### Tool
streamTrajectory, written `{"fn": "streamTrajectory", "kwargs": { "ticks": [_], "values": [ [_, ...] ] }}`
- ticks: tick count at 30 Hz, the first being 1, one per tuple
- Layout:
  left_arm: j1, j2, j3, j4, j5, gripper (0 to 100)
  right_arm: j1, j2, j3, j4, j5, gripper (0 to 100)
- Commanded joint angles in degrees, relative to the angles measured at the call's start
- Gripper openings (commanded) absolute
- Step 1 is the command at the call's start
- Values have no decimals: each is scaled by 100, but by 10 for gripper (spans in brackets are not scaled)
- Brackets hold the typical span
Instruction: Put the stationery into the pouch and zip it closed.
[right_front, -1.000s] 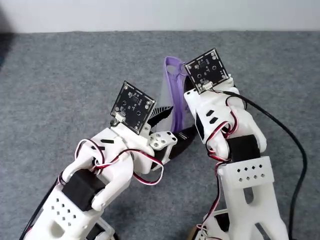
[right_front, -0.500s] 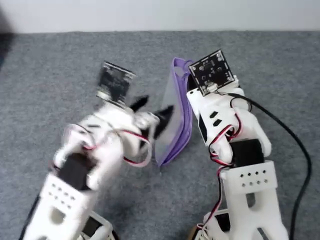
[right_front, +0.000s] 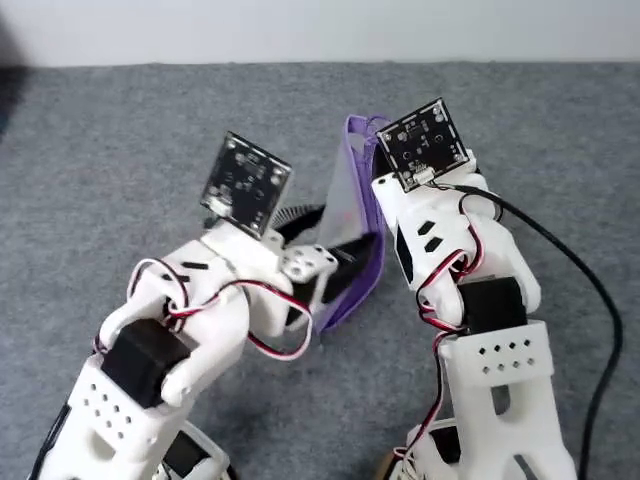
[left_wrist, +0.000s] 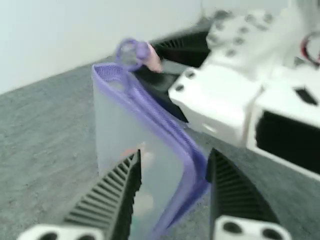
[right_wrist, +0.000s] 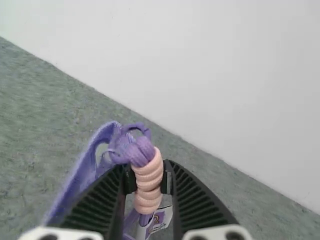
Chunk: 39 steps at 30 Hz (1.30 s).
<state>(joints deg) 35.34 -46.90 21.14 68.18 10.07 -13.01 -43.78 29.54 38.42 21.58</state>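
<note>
High view: a clear plastic pouch with purple zip edging (right_front: 350, 210) hangs from the right gripper above the grey felt-covered table (right_front: 120, 150), between two white arms (right_front: 480, 330). The left gripper (right_front: 325, 238) straddles the pouch, its black fingers apart.

Left wrist view: one ribbed finger sits on each side of the pouch, and blurred pinkish shapes (left_wrist: 137, 152) show through its wall.

Right wrist view: the right gripper (right_wrist: 146, 172) is clamped on a pink coiled cord (right_wrist: 147, 185) tied to the purple zip pull (right_wrist: 127, 145). A small white tag (right_wrist: 157, 220) carries print too small to read.
</note>
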Motion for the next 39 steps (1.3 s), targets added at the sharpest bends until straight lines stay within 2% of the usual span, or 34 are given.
{"fn": "streamTrajectory", "kwargs": {
  "ticks": [1, 4, 9, 15, 19, 28, 36, 39],
  "values": [
    [70, -62, -277, 70, 70, 203, 66, -75, -281, -198, 26, 7],
    [79, -9, -189, 35, 70, 203, 40, -84, -264, -198, 26, 7],
    [97, -18, 426, -510, 79, 203, 31, -101, -290, -198, -97, 7],
    [580, -18, 470, -510, 79, 203, 31, -75, -290, -198, -167, 7],
    [607, 0, 532, -677, 79, 203, 31, -75, -290, -198, -167, 7],
    [571, 0, 1692, -1477, 44, 203, 31, -84, -290, -198, -167, 7],
    [-193, -53, 1851, -1741, 44, 202, 40, -110, -264, -154, -167, 7],
    [-246, -53, 1648, -1723, 70, 191, 31, -84, -264, -163, -176, 7]
  ]
}}
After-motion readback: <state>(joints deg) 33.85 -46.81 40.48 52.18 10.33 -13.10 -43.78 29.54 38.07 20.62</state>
